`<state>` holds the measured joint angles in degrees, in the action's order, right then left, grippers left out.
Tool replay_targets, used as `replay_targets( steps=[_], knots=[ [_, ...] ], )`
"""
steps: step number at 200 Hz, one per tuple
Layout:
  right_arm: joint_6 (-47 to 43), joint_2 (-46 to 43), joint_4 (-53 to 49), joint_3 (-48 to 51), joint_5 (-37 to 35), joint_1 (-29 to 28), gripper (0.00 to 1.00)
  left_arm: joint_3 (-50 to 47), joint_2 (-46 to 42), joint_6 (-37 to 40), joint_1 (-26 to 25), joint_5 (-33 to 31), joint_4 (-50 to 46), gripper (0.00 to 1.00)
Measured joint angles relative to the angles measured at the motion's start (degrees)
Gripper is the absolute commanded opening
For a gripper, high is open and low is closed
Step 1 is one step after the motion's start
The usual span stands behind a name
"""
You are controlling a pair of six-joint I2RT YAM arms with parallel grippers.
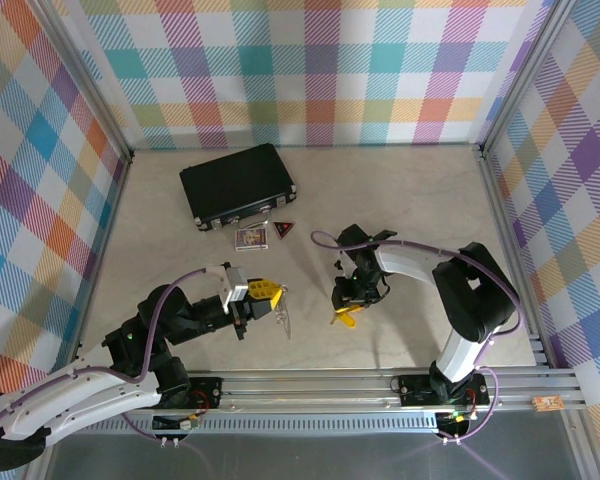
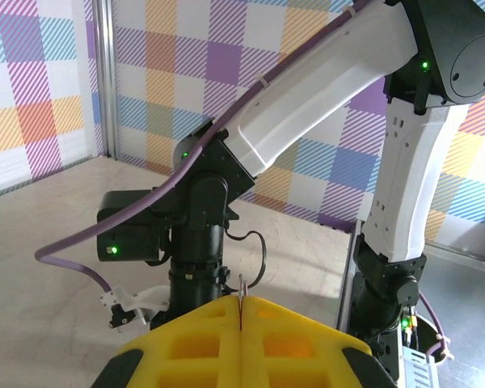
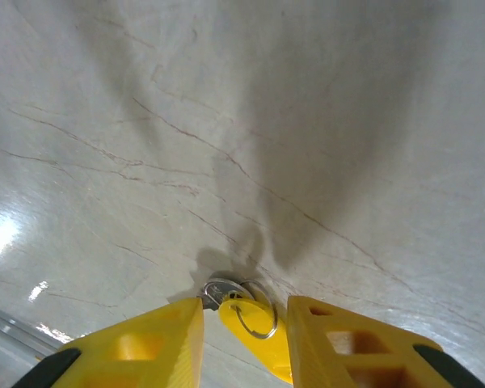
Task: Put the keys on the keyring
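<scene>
My left gripper (image 1: 264, 292) is shut on the keyring (image 1: 285, 318). The ring's thin metal edge (image 2: 241, 284) pokes up between the closed yellow fingers (image 2: 186, 347), and in the top view its silvery chain hangs down toward the table. The keys (image 3: 259, 348) lie on the table: a yellow plastic head with a small wire ring through it and a silver piece beside it. My right gripper (image 3: 245, 305) is open, pointing down, with one finger on each side of the yellow head and not gripping it. From above, the keys (image 1: 348, 319) stick out just below the right gripper (image 1: 348, 303).
A black rectangular case (image 1: 237, 183) lies at the back left. A small picture card (image 1: 251, 238) and a red-and-black triangular tag (image 1: 283, 230) lie just in front of it. Plaid walls enclose the table on three sides. The two grippers are well apart.
</scene>
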<state>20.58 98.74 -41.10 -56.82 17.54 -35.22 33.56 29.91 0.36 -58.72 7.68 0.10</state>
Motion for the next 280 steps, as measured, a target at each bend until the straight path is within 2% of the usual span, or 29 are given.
replay_targets(
  steps=[112, 214, 280],
  knots=[
    [-4.4, 3.3, -4.1, -2.7, 0.3, 0.9, 0.28, 0.0, 0.1, 0.0, 0.0, 0.0, 0.0, 0.00],
    [-6.6, 5.9, -6.0, -4.6, 2.2, 1.9, 0.20, 0.0, 0.7, 0.0, 0.0, 0.0, 0.0, 0.00],
    [-7.6, 6.4, -6.3, -4.8, 3.0, 2.3, 0.18, 0.0, 1.0, 0.0, 0.0, 0.0, 0.1, 0.00]
  ],
)
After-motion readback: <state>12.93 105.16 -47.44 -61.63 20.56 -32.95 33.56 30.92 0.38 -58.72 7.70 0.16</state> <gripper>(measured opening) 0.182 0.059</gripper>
